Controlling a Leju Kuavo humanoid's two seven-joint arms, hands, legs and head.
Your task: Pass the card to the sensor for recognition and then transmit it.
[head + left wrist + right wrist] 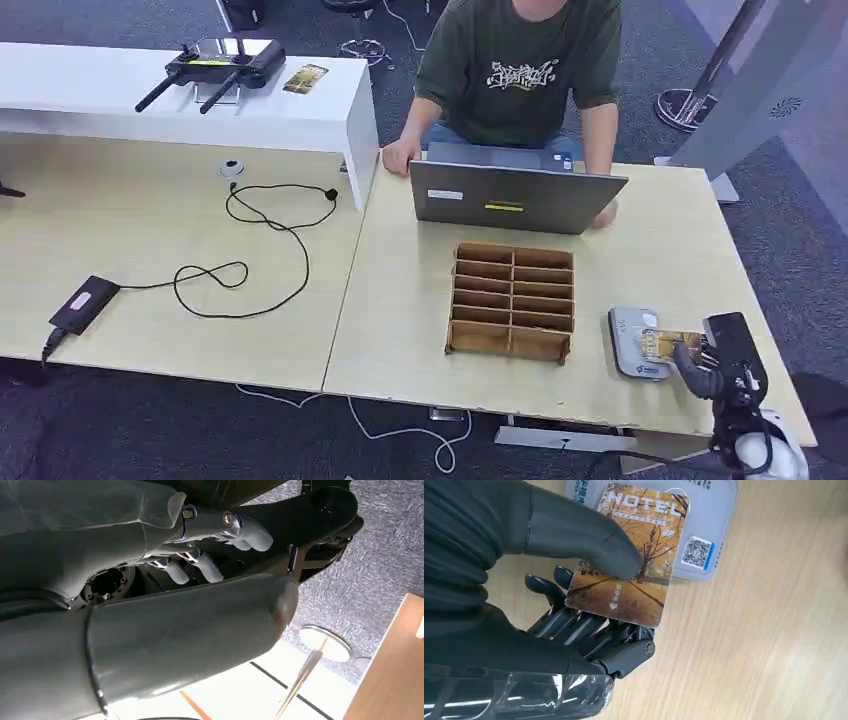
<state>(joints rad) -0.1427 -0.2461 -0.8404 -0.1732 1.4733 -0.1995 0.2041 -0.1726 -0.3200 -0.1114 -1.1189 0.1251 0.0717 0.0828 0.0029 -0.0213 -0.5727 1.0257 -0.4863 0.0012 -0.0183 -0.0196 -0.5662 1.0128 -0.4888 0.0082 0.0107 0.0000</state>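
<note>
While pinched between the thumb and the dark fingers of the right hand, the card (printed "HOTEL" over an autumn tree scene) is held with its far end above the grey sensor, which lies flat on the light wood table just ahead of that hand. Beyond and to its left stands a brown compartment tray, then a laptop with a seated person behind it. Left hand: fingers open, holding nothing.
</note>
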